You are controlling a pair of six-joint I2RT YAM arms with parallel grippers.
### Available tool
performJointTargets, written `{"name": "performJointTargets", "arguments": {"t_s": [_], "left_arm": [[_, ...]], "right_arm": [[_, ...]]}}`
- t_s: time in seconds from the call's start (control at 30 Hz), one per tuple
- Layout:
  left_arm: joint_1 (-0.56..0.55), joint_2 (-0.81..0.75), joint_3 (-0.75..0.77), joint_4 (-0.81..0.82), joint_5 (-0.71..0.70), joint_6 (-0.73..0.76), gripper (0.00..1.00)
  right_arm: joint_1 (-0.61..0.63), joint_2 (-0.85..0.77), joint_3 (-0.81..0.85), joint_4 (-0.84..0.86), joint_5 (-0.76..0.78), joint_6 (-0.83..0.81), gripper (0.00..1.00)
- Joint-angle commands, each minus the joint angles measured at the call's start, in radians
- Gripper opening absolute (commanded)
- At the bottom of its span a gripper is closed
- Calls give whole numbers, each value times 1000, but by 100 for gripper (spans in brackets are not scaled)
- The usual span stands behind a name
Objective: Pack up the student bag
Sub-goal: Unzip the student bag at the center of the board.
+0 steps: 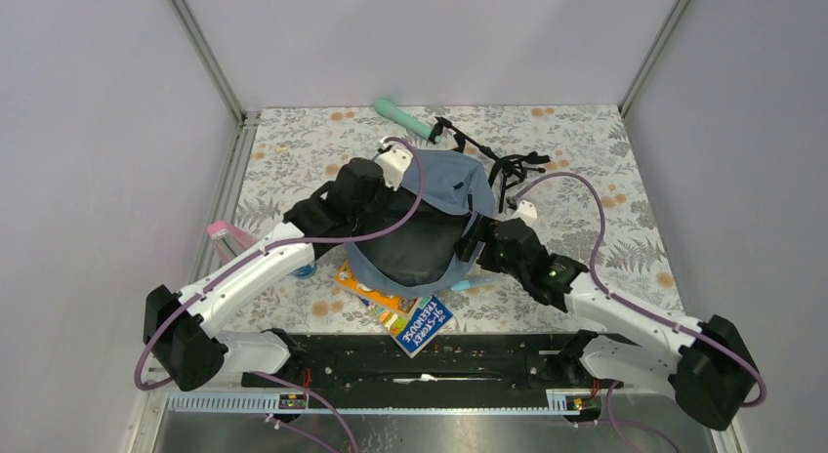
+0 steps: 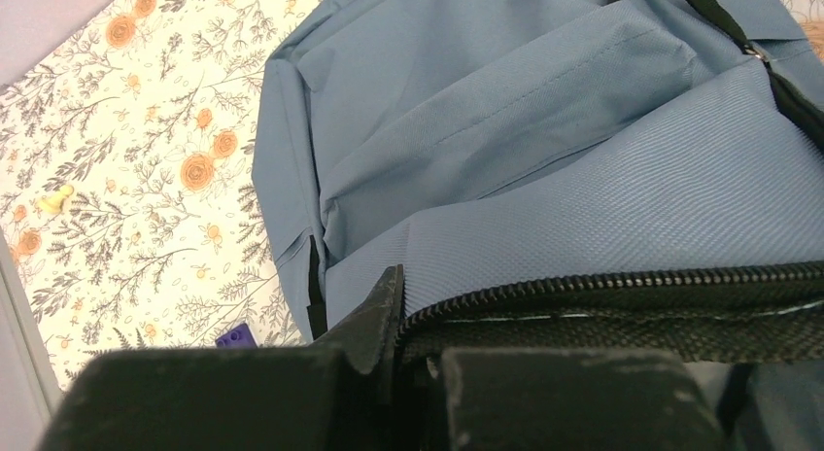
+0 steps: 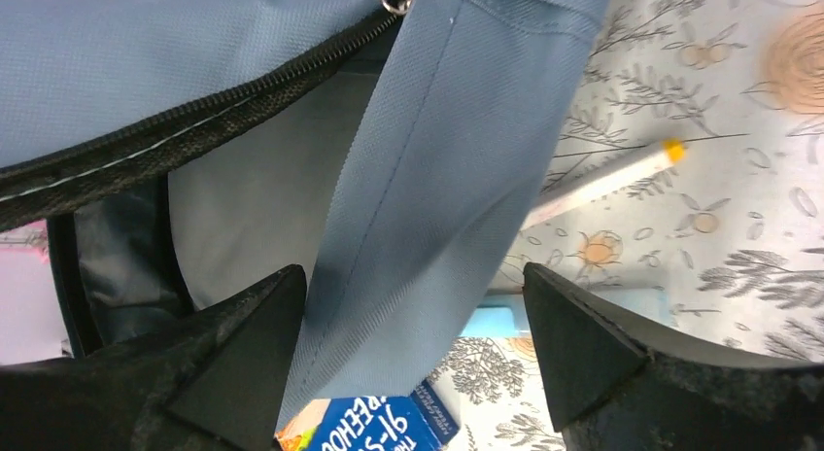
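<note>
Your left tool (image 2: 406, 320) pinches the student bag (image 1: 444, 185) by its zipper rim; your right tool (image 3: 413, 281) gapes wide around a blue flap.

Slate-blue student bag (image 1: 449, 187), black zipper. Cream surface (image 1: 625, 150) around it, printed with orange blooms and grey foliage. Blue-and-orange book (image 1: 418, 324) at its near edge.

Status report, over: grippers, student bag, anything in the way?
Left gripper shut on student bag zipper edge. Right gripper open, bag flap between jaws. Book pinned partly under bag.
</note>
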Motion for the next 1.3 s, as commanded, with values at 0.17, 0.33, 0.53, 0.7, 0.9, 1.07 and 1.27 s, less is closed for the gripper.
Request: {"name": "performJointTargets", "arguments": {"t_s": [0.17, 0.33, 0.53, 0.7, 0.9, 1.07, 1.27], "left_arm": [[27, -96, 83, 47, -15, -25, 0], [58, -111, 157, 43, 16, -37, 0], [74, -152, 190, 43, -26, -22, 0], [80, -208, 118, 81, -70, -3, 0], [89, -213, 60, 92, -78, 4, 0], [117, -165, 27, 109, -38, -5, 0], [186, -99, 42, 63, -59, -45, 0]], "right_arm": [[-4, 218, 224, 196, -85, -11, 31], [-5, 237, 366, 193, -42, -83, 8], [-31, 349, 523, 162, -79, -155, 0], [-45, 519, 621, 162, -80, -262, 0], [-83, 691, 760, 146, -83, -318, 0], [-109, 745, 846, 107, -75, -363, 15], [-128, 629, 798, 31, -123, -484, 93]]}}
